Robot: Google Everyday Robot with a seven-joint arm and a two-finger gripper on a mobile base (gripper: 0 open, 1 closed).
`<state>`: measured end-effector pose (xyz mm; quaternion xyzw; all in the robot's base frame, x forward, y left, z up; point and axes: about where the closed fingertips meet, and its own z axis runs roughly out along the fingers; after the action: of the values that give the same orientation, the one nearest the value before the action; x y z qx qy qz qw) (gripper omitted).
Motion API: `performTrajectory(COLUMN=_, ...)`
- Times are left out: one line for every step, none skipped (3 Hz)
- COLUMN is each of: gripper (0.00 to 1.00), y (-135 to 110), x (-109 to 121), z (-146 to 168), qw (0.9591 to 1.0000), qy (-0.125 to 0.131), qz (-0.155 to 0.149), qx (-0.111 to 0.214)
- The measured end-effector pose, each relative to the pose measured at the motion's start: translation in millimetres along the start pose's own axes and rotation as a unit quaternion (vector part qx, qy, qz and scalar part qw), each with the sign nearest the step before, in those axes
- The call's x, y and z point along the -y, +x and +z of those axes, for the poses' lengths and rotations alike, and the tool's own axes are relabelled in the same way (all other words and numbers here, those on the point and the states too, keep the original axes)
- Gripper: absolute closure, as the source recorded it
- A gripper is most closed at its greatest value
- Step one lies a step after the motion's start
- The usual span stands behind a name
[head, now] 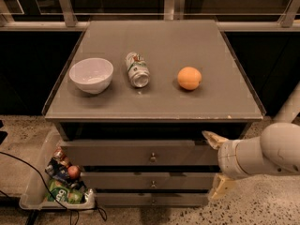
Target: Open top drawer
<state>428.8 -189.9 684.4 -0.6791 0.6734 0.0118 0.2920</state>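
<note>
Camera view shows your cream two-finger gripper (211, 165) spread open beside the wide grey top drawer (112, 153); pinch its small, likely slippery brass knob (153, 157).

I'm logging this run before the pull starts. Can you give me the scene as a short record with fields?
tool: open, fingers one above the other, by the right end of the top drawer front, away from its knob
top drawer: looks shut
knob: centre of the front, nothing on it
cabinet top: white bowl left, can on its side in the middle, orange right
floor, left: bin holding packets
</note>
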Motion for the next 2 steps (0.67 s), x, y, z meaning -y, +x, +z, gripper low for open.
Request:
performTrajectory(gripper=0.0, y=12, x=-5, z=17, qw=0.9999, qy=-0.012, qz=0.0, qx=-0.007)
performTrajectory(gripper=0.0, y=17, x=0, z=28, qw=0.9999, qy=-0.011, qz=-0.004, qx=-0.008)
